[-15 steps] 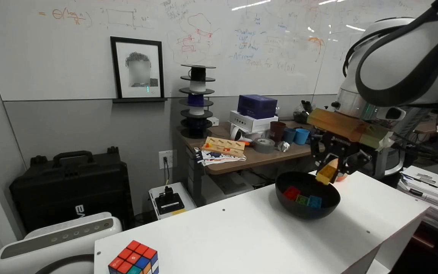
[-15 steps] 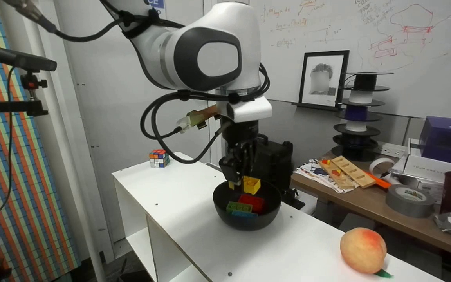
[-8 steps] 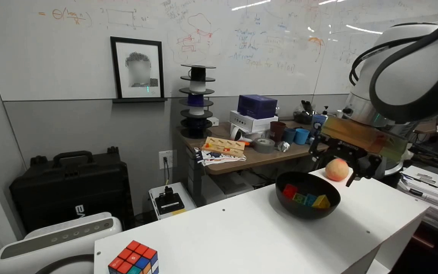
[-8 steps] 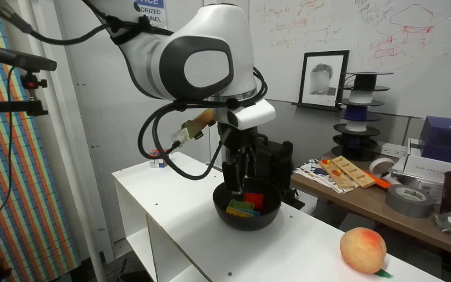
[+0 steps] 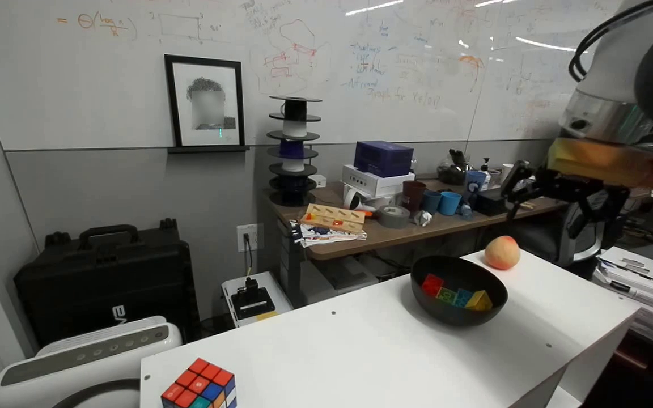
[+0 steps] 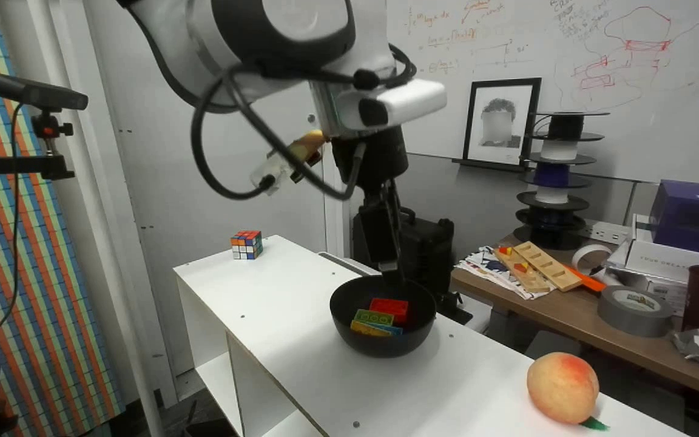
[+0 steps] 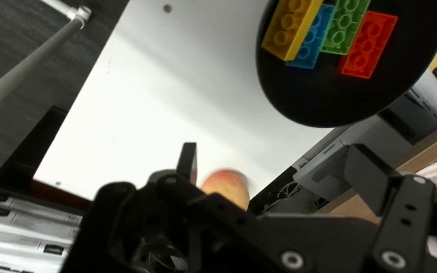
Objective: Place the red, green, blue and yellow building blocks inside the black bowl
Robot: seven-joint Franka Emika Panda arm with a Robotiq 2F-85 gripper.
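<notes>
Have lifted the gripper (image 7: 273, 161) up and away from the black bowl (image 6: 380, 347) since half a second ago, after letting go of the yellow block (image 7: 288, 28), held over the bowl a second ago. Stand released, with jaws spread wide, well apart from every block.

Find all four inside the bowl: a tilted yellow near the wall, overlapping the blue block (image 7: 311, 41) in the wrist view, then the green block (image 7: 343, 28), then, just beside that, the red block (image 7: 370, 43).

Rest the bowl upright on the white tabletop (image 5: 360, 351), together with a peach (image 6: 562, 388) apart from it and a Rubik's cube (image 5: 199, 385) near the opposite end. Hide part of the peach in the wrist view behind the gripper, and cover a bit of the bowl's rim in an exterior view, along with part of a black case (image 6: 428, 249) beyond.

Look past the tabletop to a brown desk (image 6: 577, 309), crowded with stacked spools (image 5: 292, 148), a purple box (image 5: 383, 158), a roll of grey tape (image 6: 636, 321) and a blue cup (image 5: 450, 204); see also a framed picture (image 5: 204, 102) higher up in both exterior views
</notes>
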